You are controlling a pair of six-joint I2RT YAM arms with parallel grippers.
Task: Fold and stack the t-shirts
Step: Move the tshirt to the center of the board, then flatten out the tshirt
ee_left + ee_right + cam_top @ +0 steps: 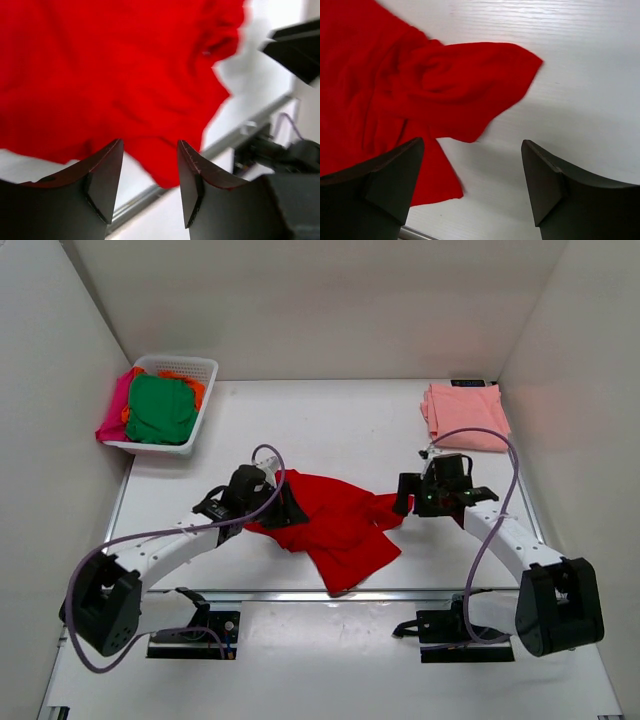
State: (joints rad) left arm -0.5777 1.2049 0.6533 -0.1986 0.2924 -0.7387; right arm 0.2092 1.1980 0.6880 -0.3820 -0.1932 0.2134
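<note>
A bright red t-shirt [340,525] lies crumpled on the table between the arms; it also shows in the left wrist view [110,75] and the right wrist view [420,85]. A folded salmon-pink t-shirt [463,415] lies at the back right. Green [160,408], orange [190,385] and magenta [115,405] t-shirts sit in the basket. My left gripper [150,150] is open at the red shirt's left edge, holding nothing. My right gripper [472,147] is open wide just above the shirt's right sleeve, empty.
A white lattice basket [200,365] stands at the back left corner. White walls enclose the table on three sides. A metal rail [300,595] runs along the near edge by the arm bases.
</note>
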